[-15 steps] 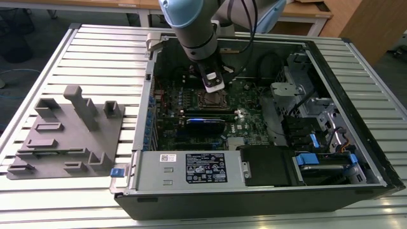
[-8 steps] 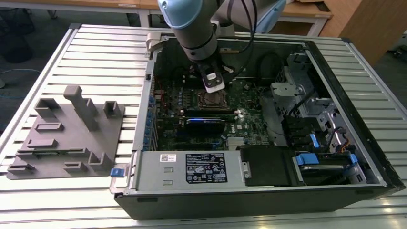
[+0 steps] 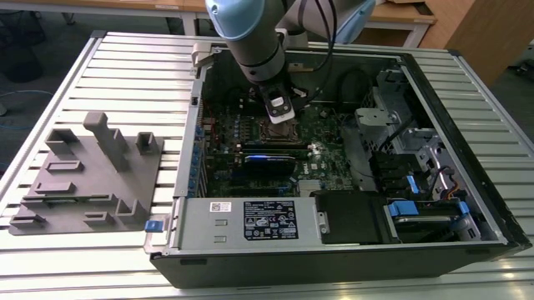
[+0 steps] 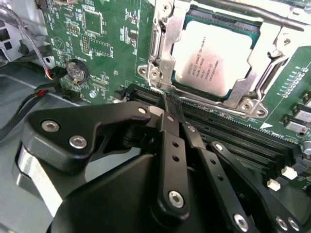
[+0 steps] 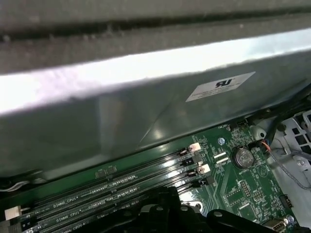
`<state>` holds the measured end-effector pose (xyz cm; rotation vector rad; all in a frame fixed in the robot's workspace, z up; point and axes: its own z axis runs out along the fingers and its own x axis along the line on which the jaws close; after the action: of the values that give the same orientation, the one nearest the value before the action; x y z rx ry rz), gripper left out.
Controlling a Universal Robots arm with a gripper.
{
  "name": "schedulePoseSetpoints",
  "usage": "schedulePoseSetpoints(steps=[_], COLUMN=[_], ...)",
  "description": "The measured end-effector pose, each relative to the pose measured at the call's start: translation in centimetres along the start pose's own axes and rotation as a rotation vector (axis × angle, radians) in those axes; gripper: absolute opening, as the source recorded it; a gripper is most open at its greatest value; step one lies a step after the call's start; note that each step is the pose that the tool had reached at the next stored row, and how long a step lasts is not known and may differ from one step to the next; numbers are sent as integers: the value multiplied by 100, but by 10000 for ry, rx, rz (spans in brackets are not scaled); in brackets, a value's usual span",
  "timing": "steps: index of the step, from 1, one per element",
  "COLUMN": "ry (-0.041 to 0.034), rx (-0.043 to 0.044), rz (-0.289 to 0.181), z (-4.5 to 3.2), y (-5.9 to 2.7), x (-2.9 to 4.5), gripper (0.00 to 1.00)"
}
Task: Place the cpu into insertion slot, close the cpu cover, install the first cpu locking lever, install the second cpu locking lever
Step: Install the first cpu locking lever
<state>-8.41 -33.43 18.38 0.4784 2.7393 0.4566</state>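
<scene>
Second wrist view: jaws (image 4: pixel 177 114) drawn together with nothing between them, black fingers (image 4: pixel 173 145) meeting at a thin tip just above the long black memory slots (image 4: pixel 233 133), near the edge of the cpu cover (image 4: pixel 167 53); cpu (image 4: pixel 214 56) lying flat in the insertion slot (image 4: pixel 221 17), dull silver top facing up, cover frame folded down around it, chip showing through the square cut-out; thin metal rod (image 4: pixel 257 12), seemingly a locking lever, running along the far side of the socket, latched or loose impossible to tell; round coin battery (image 4: pixel 77 69) standing on the green motherboard (image 4: pixel 107 43) beside red and black wires.

Exterior view: grey-blue arm (image 3: pixel 250 37) reaching down into the open computer case (image 3: pixel 334 250), which lies on its side across the middle of the slatted metal bench (image 3: pixel 125 69); gripper (image 3: pixel 281 116) poised directly over the socket area (image 3: pixel 277 129); grey fixture block (image 3: pixel 87 175) sitting on the bench just beside the case, toward the bench edge at the exterior view's left.

First wrist view: same memory slots (image 5: pixel 121 182) and coin battery (image 5: pixel 243 158) in front of a grey metal case wall (image 5: pixel 146 107) bearing a white label (image 5: pixel 221 86).
</scene>
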Motion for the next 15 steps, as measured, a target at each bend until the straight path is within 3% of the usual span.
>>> schedulePoseSetpoints(steps=[9, 15], ry=[-33, -13], rx=[-10, -83], rz=[-9, 20], z=[18, 0], y=[-23, -16], x=[2, -3], gripper=[10, 10])
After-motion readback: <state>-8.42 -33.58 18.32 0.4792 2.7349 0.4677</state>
